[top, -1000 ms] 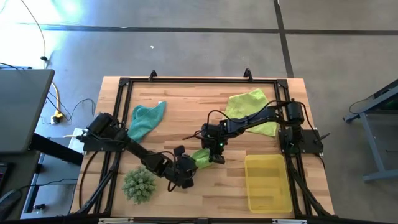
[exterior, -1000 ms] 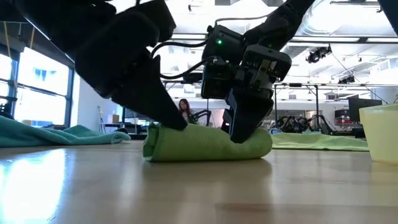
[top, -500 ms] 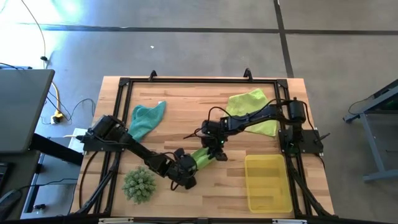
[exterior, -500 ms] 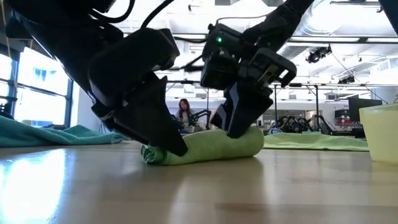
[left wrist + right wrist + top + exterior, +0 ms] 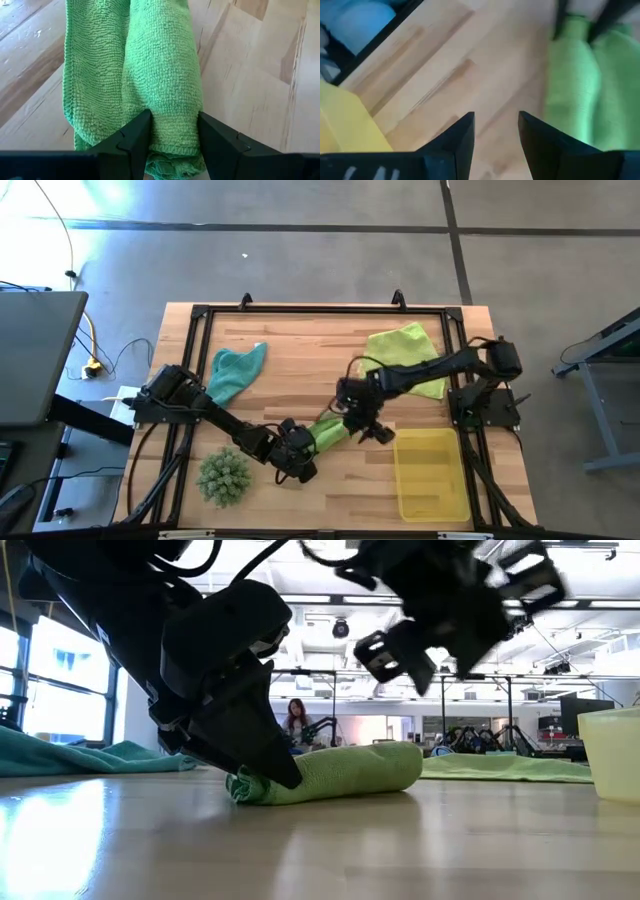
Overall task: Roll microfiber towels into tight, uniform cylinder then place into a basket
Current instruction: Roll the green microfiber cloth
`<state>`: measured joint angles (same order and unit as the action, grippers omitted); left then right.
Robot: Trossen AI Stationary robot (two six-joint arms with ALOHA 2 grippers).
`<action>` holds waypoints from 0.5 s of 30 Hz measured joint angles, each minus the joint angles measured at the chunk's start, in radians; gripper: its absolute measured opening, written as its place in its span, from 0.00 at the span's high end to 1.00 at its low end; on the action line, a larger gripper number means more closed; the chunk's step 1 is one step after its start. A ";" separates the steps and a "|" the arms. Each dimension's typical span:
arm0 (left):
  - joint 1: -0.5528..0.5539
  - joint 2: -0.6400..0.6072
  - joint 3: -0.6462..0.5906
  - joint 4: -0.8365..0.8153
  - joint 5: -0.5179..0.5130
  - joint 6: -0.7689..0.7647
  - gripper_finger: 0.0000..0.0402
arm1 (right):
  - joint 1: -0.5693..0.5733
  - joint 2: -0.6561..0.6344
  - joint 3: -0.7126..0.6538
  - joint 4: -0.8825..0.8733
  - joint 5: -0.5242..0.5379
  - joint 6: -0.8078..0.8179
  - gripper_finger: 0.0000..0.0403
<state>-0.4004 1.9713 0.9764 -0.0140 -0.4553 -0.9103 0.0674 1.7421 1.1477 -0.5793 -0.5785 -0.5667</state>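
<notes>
My left end effector [image 5: 172,132] is closed around one end of the bright green microfiber towel rolled into a short cylinder [image 5: 328,429], its two dark fingers [image 5: 132,135] pressing that end from both sides. The roll lies on the pale wooden counter [image 5: 300,375], a loose edge of cloth spread beside it.

My right end effector [image 5: 371,431] hangs above the counter just past the roll's other end, fingers apart and holding nothing, clear of the cloth.

The shallow translucent yellow plastic basket [image 5: 432,473] sits near the counter's front right corner, close to my right end effector. A pale yellow-green towel [image 5: 407,352] lies spread at the back right, a loose teal towel [image 5: 235,370] at the back left.
</notes>
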 joint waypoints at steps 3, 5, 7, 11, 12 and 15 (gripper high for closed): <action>0.000 0.000 0.000 0.000 -0.002 -0.001 0.63 | 0.035 -0.019 -0.099 0.172 0.019 0.008 0.64; -0.001 0.001 -0.001 0.003 -0.009 0.001 0.63 | 0.055 -0.018 -0.159 0.325 0.096 0.017 0.64; -0.001 0.001 -0.002 0.004 -0.010 0.003 0.63 | 0.078 -0.016 -0.217 0.450 0.228 0.016 0.64; -0.001 0.001 -0.003 0.008 -0.011 0.003 0.63 | 0.119 -0.015 -0.301 0.630 0.490 -0.003 0.64; -0.001 0.001 -0.004 0.011 -0.011 0.004 0.63 | 0.124 -0.014 -0.317 0.659 0.520 -0.003 0.64; -0.001 0.001 -0.004 0.013 -0.012 0.004 0.63 | 0.132 -0.014 -0.356 0.704 0.536 -0.006 0.64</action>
<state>-0.4009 1.9720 0.9723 -0.0010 -0.4670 -0.9066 0.1996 1.7286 0.7922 0.1248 -0.0425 -0.5731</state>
